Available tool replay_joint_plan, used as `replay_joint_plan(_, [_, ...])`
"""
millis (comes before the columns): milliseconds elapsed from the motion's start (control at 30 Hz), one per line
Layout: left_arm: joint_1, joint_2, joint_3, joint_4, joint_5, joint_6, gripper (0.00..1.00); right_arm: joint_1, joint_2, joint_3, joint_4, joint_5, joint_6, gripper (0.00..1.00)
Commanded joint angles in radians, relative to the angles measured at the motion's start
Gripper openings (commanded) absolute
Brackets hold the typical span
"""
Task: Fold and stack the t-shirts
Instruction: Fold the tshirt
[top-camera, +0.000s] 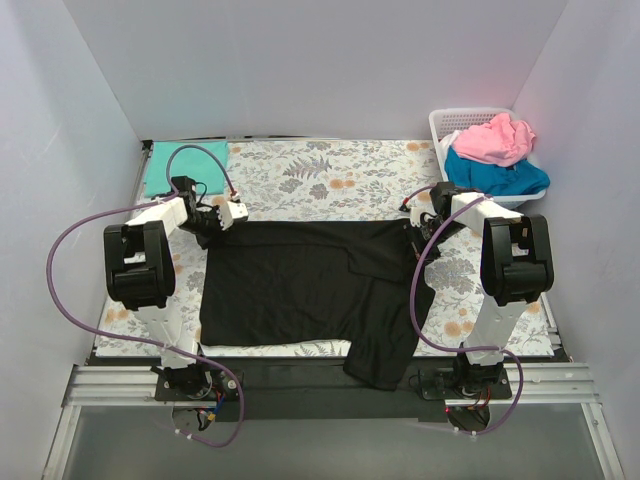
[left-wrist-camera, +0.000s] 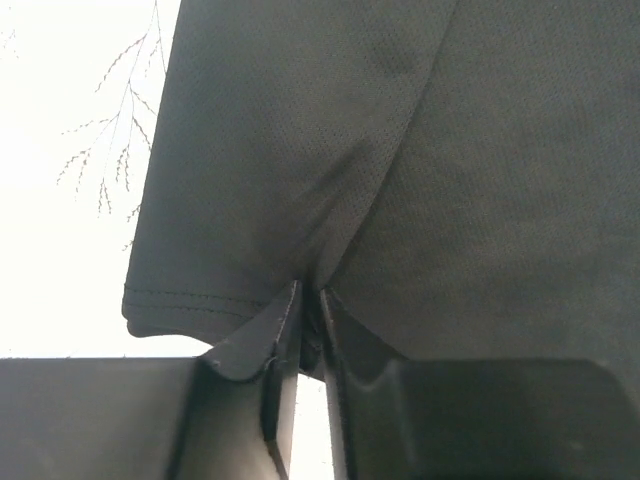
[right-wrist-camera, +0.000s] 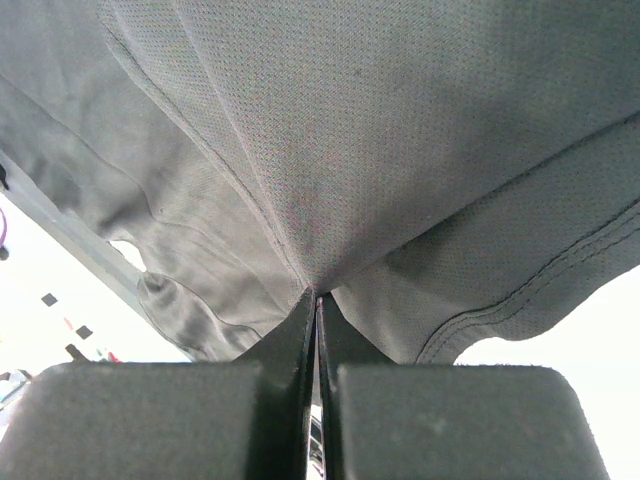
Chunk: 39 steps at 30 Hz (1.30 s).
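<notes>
A black t-shirt lies spread across the middle of the patterned cloth, with one sleeve hanging over the near edge. My left gripper is at its far left corner. In the left wrist view the gripper is shut on a pinch of the black t-shirt near a stitched hem. My right gripper is at the far right corner. There the gripper is shut on a fold of the black t-shirt. A mint-green t-shirt lies folded at the back left. Pink and blue t-shirts sit bunched in the basket.
The white lattice basket stands at the back right corner. The flower-and-fern table cloth covers the table. White walls close in the left, back and right sides. Both arm bases and their purple cables sit at the near edge.
</notes>
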<state>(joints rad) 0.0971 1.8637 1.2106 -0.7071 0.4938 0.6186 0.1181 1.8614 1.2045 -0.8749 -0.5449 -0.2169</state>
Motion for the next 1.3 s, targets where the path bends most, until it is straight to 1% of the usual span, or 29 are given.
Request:
replay_joint_plan(0, [0.012,-0.021,0.012,-0.005,0.019,0.013,0.10,-0.003,0.005,0.036,-0.041,0.002,-0.016,0.01])
replay_joint_plan(33, [0.012,-0.026,0.013,-0.003,0.022,0.013,0.07,-0.003,0.001,0.041,-0.044,0.002,-0.018,0.01])
replay_joint_plan(100, [0.015,-0.043,0.010,-0.005,0.023,0.013,0.05,-0.003,-0.004,0.044,-0.055,-0.003,-0.018,0.01])
replay_joint_plan(300, [0.026,-0.099,-0.003,-0.018,0.038,0.033,0.00,-0.003,-0.036,0.049,-0.082,-0.010,-0.027,0.01])
replay_joint_plan(567, [0.030,-0.123,-0.040,-0.057,0.025,0.067,0.00,-0.003,-0.041,0.033,-0.087,0.011,-0.033,0.01])
replay_joint_plan(800, [0.030,-0.116,-0.080,-0.043,0.009,0.081,0.00,-0.005,-0.038,0.020,-0.088,0.023,-0.039,0.01])
replay_joint_plan(1267, [0.038,-0.094,-0.085,0.014,-0.017,0.056,0.00,-0.006,-0.031,0.023,-0.104,0.049,-0.052,0.01])
